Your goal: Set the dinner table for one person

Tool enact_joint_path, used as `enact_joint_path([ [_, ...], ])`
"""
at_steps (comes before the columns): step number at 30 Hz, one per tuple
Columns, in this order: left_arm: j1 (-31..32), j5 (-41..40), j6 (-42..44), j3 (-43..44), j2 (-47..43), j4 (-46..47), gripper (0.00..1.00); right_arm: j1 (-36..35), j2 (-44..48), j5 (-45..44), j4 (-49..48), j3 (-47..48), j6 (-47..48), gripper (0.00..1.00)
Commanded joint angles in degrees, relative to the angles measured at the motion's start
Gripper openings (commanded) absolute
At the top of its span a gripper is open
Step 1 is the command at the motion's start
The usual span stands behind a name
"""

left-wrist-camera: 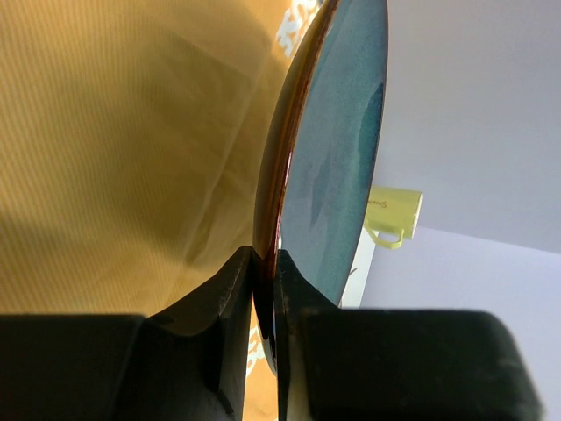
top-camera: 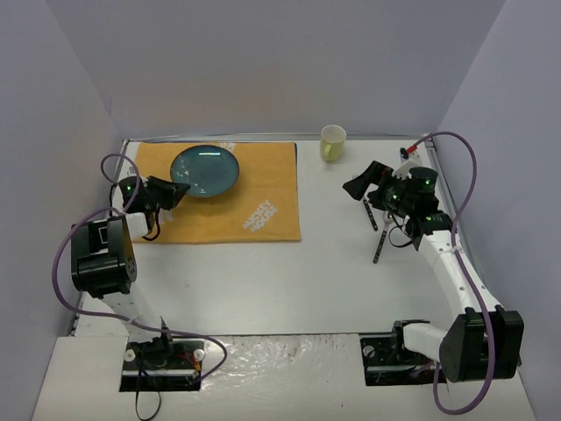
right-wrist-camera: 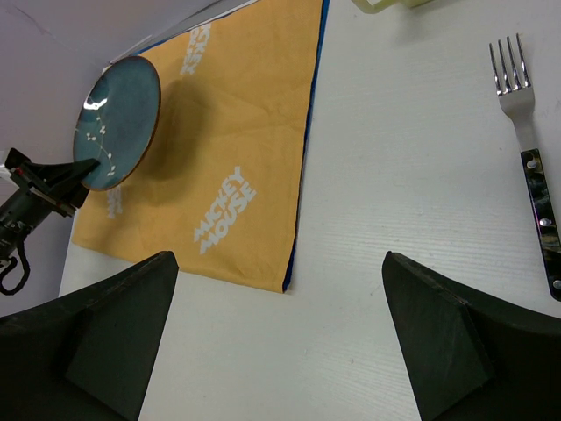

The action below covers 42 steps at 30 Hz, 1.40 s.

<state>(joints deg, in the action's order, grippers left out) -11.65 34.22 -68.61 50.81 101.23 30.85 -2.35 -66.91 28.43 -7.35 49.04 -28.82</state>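
Note:
My left gripper (top-camera: 175, 191) is shut on the near rim of a blue plate (top-camera: 206, 169). It holds the plate tilted above the far left part of the orange-yellow mat (top-camera: 254, 206). In the left wrist view my jaws (left-wrist-camera: 266, 263) pinch the plate's dark edge (left-wrist-camera: 337, 149). The mat lies on the white dinner table (top-camera: 289, 281). My right gripper (top-camera: 359, 184) is open and empty above the table's right side; in its view (right-wrist-camera: 280, 333) the mat's corner and bare tabletop lie between the fingers. A fork (right-wrist-camera: 526, 132) with a dark riveted handle lies to its right.
A pale yellow cup (top-camera: 332, 143) stands at the far edge, right of the mat. Dark-handled cutlery (top-camera: 379, 244) lies by the right arm. Grey walls close in the table on three sides.

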Motion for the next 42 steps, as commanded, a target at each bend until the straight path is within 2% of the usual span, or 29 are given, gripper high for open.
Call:
enact_joint_path([
  [1,0.23,6.37,-2.95,4.45,-1.47,15.25,0.00,-0.31,-0.46,1.54,-5.13,1.76,0.85,1.00],
  [27,0.23,7.78,0.29,3.08,8.52,17.70,0.01,-0.32,-1.17,1.98,-5.36,0.64,1.91,1.00],
  [30,0.23,7.04,0.96,2.31,9.10,16.47,0.09,-0.29,-0.92,1.92,-5.30,0.39,2.01,1.00],
  [35,0.23,5.12,3.60,2.06,7.55,9.87,0.32,-0.33,0.06,1.24,-5.26,-0.04,2.23,1.00],
  [39,0.20,1.93,8.44,3.35,4.01,-2.29,0.51,-0.37,0.83,-0.04,-4.59,0.13,2.75,1.00],
  [41,0.19,0.56,10.55,4.07,2.60,-7.03,0.57,-0.37,1.04,-0.67,-4.08,0.39,3.07,1.00],
  [42,0.14,-1.24,11.98,4.59,1.35,-10.56,0.65,-0.36,1.26,-1.54,-3.67,0.86,3.43,1.00],
])
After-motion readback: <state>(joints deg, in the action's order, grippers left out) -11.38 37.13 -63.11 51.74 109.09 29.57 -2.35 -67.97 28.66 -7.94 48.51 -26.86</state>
